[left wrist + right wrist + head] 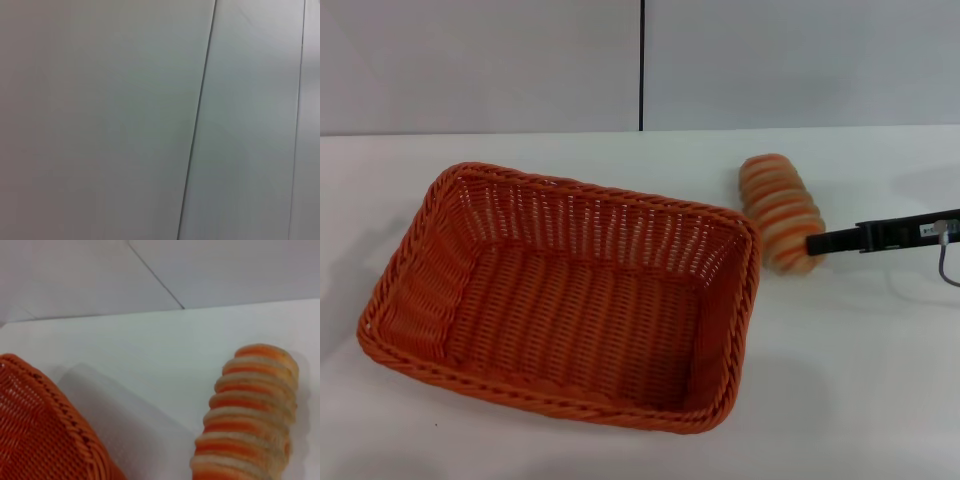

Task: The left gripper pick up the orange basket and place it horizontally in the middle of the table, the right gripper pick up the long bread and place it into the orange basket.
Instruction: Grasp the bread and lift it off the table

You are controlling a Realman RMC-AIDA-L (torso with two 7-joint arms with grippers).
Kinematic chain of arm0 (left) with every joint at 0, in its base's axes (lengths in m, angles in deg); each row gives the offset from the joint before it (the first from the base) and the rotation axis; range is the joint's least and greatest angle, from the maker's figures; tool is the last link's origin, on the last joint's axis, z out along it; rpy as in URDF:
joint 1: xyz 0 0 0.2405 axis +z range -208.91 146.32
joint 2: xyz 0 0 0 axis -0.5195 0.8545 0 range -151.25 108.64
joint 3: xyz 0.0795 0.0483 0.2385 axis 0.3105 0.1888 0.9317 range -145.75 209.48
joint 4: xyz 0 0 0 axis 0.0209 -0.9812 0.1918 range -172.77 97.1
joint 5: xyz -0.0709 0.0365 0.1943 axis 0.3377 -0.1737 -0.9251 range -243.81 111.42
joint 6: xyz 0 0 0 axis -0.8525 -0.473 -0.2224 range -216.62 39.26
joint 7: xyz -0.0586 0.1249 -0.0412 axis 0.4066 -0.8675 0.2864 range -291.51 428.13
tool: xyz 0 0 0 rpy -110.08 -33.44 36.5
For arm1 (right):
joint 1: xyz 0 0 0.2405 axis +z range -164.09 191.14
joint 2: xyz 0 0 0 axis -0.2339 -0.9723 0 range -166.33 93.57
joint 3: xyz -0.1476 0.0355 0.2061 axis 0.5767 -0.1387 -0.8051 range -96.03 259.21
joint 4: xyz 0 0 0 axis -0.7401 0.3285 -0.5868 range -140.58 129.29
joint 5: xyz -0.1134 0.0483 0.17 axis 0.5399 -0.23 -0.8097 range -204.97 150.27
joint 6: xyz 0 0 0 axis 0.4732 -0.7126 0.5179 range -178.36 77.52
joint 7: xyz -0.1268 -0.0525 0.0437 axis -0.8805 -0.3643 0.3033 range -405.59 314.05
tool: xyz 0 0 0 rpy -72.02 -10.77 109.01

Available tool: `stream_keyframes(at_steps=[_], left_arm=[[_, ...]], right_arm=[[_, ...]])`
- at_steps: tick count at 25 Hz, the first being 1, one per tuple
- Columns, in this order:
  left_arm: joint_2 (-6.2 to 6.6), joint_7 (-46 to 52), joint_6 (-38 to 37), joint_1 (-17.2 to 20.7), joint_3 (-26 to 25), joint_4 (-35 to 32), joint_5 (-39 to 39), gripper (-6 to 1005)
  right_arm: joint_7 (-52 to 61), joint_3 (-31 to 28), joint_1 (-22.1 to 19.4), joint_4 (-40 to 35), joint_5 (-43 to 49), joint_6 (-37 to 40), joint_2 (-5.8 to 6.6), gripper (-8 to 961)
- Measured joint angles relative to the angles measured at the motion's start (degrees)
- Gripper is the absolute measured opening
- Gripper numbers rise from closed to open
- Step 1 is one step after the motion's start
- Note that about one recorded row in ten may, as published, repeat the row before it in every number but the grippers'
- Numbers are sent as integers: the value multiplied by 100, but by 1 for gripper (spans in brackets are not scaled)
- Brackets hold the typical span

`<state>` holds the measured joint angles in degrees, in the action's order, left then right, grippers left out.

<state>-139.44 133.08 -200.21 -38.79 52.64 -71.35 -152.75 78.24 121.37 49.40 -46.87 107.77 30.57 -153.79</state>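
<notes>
We see a woven orange basket (560, 300) on the smooth white tabletop (860, 380), the stripy ridged long bread (780, 210) beside it, the thin black right gripper (817, 243) touching the bread, jaws we cannot tell.

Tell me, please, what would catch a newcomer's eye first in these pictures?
The large orange basket dominates, sitting empty on the white table toward the robot's left. Just beyond its far right corner lies the striped long bread, apart from the basket. The thin black right hand reaches in from the right edge, its tip at the loaf's near end; the left hand is out of view.
</notes>
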Motion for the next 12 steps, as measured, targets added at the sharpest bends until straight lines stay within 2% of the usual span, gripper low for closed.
stream_keyframes(at_steps=[6,10,11,12], left_arm=[[-4,1,0,-13,16,0,2,802],[-7,1,-5,-23,3,-2,8,802],[-7,1,-5,-23,3,-2,8,802],[-7,0,-8,-25,-1,-3,9,802]], right_arm=[[76,1,-225,-624,-317,387,-77,210],[423,9,-480,-1534,-764,1011,-111,179],[423,9,-480,-1534,-764,1011,-111,175],[575,3,-570,-1898,-975,1252,-117,171]])
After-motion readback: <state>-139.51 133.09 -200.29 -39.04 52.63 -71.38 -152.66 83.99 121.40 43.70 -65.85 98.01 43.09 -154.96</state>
